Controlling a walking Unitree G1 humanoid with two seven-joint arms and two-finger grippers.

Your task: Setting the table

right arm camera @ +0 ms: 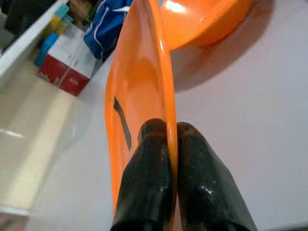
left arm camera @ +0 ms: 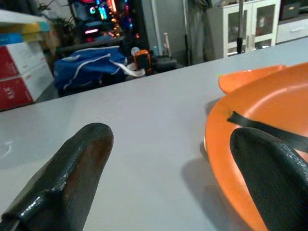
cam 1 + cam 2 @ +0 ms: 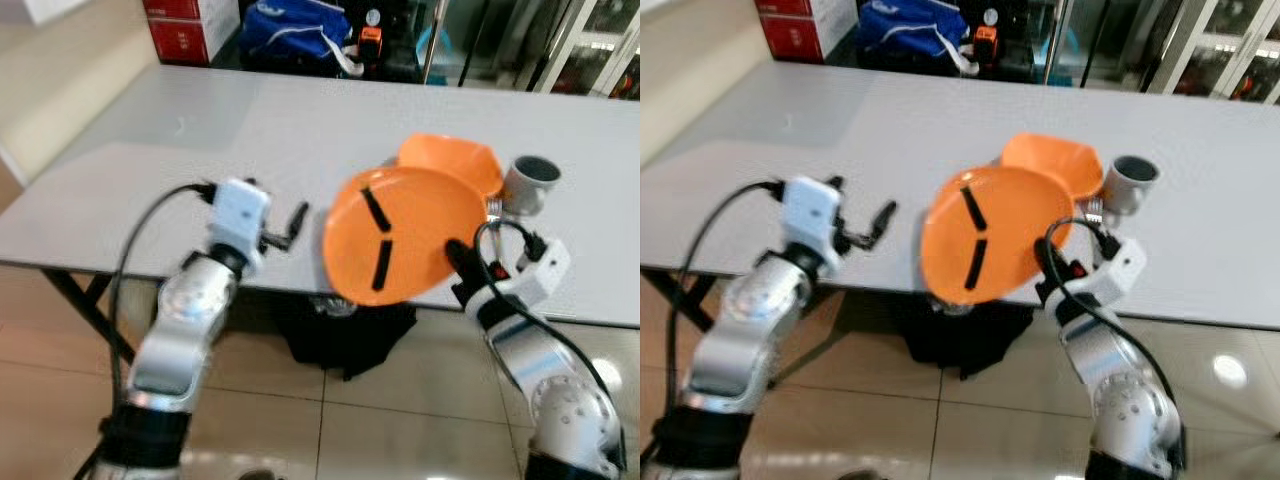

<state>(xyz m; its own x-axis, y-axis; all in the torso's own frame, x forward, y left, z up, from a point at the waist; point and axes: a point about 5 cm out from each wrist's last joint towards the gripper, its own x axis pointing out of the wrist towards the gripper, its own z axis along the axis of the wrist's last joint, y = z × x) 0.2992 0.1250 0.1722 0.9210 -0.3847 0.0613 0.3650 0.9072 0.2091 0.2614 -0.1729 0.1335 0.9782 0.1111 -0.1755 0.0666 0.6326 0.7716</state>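
Note:
My right gripper [image 3: 456, 252] is shut on the near rim of an orange plate [image 3: 400, 235], holding it tilted up over the front edge of the grey table [image 3: 200, 150]. Two black strips [image 3: 380, 262] mark the plate's face. In the right wrist view both fingers [image 1: 144, 159] pinch the plate's rim [image 1: 166, 86]. An orange bowl [image 3: 455, 160] rests on the table just behind the plate, and a grey cup [image 3: 530, 183] stands to its right. My left gripper [image 3: 290, 228] hovers open over the table's front edge, left of the plate and apart from it.
A black bag [image 3: 350, 335] lies on the tiled floor under the table's front edge. Red boxes [image 3: 190, 25] and a blue bag [image 3: 295, 30] sit beyond the far edge. The table's left and middle are bare.

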